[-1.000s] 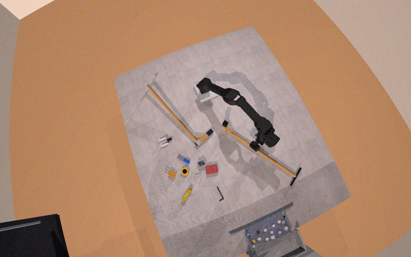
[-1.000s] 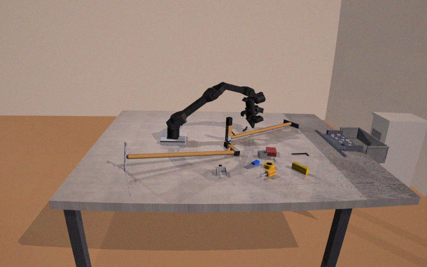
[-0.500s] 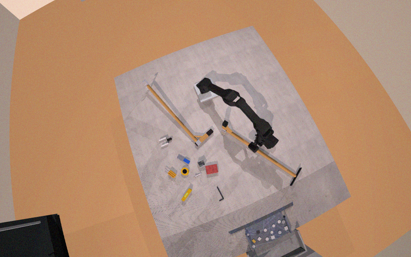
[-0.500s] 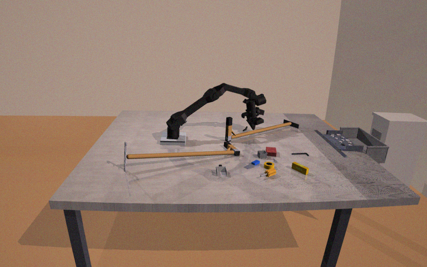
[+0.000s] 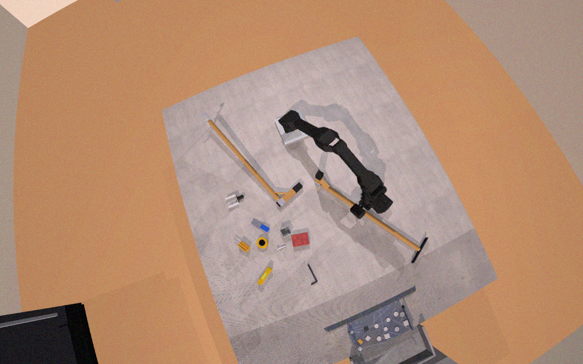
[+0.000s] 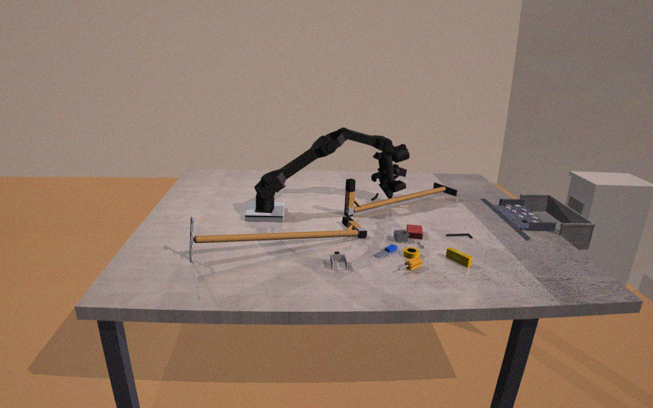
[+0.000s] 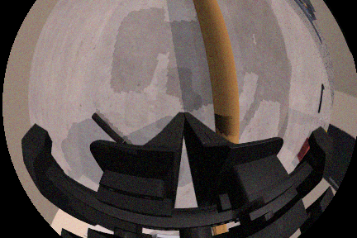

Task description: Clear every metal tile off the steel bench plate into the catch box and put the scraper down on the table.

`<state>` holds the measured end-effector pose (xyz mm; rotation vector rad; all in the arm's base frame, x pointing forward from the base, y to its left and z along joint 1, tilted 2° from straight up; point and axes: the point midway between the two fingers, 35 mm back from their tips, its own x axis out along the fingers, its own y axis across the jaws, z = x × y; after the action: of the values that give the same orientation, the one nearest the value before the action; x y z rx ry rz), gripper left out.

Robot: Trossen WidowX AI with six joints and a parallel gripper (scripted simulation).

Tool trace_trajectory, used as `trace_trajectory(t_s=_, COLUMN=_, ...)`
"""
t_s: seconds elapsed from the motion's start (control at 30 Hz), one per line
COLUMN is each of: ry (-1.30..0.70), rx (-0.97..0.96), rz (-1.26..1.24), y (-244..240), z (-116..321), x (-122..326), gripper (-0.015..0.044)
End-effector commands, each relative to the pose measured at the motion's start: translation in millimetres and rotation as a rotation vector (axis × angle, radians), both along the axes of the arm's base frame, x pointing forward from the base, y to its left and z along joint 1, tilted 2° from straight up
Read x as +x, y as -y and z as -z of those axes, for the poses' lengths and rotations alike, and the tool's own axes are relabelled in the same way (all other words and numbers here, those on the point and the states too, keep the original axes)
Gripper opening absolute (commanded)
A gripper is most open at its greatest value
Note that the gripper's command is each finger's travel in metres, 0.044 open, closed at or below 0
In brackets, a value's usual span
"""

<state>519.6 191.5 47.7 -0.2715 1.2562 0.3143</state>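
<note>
My gripper [image 5: 357,210] [image 6: 390,196] [image 7: 183,116] is shut and empty, pointing down above the long scraper's handle. The long scraper [image 5: 391,229] [image 6: 420,194] [image 7: 223,61] has a wooden handle, an upright grip at its near end and a flat black blade [image 5: 419,250]. In the wrist view its handle runs just right of the fingertips, with a gap. The blue-grey bench plate [image 5: 375,314] stands at the table's far end. Several small tiles, mostly pale, lie on it, one of them [image 5: 396,313] near its right side. The grey catch box [image 5: 426,344] [image 6: 576,232] adjoins it.
A second wooden-handled tool [image 5: 243,158] [image 6: 278,235] with a thin wire-like head lies on the other side. A red block [image 5: 300,239] [image 6: 414,232], a yellow block [image 5: 264,276] [image 6: 458,257], a tape roll [image 5: 262,242] and a hex key [image 5: 312,274] lie between it and the plate.
</note>
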Motion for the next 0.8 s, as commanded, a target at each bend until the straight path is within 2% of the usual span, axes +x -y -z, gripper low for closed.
trace_trajectory(t_s=0.0, ry=0.002, rx=0.003, rz=-0.004, y=2, z=1, x=2, gripper=0.0)
trace_trajectory(t_s=0.77, ry=0.023, rx=0.007, rz=-0.004, y=21, z=1, x=14, gripper=0.0)
